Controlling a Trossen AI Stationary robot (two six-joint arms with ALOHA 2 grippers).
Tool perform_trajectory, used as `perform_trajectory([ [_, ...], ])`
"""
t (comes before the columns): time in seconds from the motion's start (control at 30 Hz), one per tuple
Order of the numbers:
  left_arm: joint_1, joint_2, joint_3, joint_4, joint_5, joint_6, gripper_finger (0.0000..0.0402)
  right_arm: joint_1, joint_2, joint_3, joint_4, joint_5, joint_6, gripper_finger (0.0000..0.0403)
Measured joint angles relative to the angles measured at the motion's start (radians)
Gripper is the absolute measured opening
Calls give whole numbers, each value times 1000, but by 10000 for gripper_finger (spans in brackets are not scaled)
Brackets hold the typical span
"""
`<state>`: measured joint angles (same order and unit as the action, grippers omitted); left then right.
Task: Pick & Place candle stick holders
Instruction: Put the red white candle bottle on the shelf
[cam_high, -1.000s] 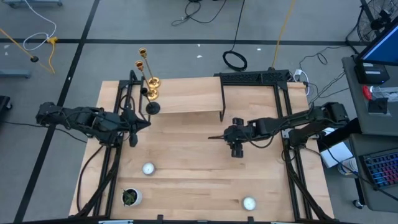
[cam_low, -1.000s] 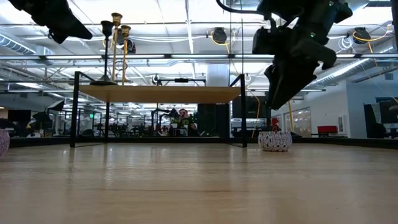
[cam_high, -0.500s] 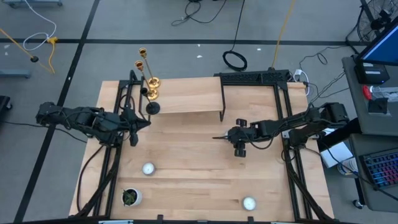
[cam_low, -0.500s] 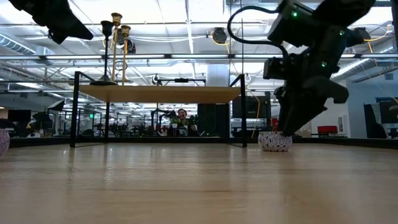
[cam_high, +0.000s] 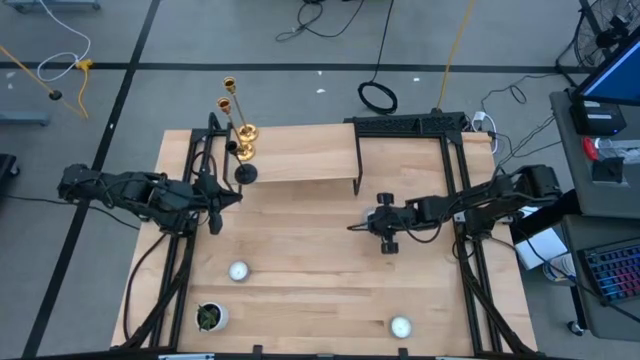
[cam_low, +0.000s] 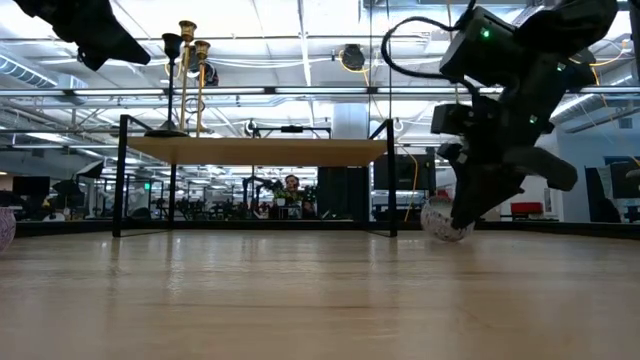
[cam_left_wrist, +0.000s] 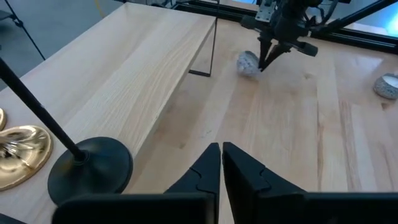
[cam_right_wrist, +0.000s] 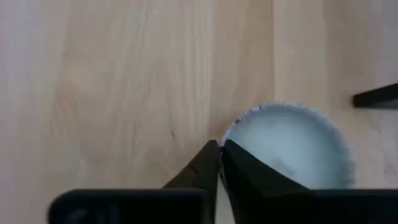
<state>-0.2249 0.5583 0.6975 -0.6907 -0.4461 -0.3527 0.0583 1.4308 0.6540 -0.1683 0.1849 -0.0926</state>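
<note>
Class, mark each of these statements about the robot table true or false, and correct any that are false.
1. The two gold candlesticks and the black candlestick stand on the raised wooden shelf. True.
2. The right gripper has its fingers spread wide. False: they are shut, tips together, beside a tealight cup.
3. A small green plant stands near one table corner. True.
4. The left gripper holds the black candlestick. False: it is shut and empty, near that candlestick's base.
5. All tealight cups sit on the shelf. False: they are on the tabletop.

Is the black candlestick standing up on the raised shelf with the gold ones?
Yes, the black candlestick stands upright on the shelf right beside the gold candlesticks.
</note>
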Motion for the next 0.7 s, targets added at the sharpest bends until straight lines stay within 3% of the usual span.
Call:
perform_trajectory([
  [0.13,0,0,0,0,0,-2,9,0,1,0,30,18,-5,10],
  [0.43,0,0,0,4,0,-5,24,2,-57,138,40,-112,27,3],
  [0.7,0,0,0,22,0,1,5,-44,-105,304,242,-108,-35,2],
])
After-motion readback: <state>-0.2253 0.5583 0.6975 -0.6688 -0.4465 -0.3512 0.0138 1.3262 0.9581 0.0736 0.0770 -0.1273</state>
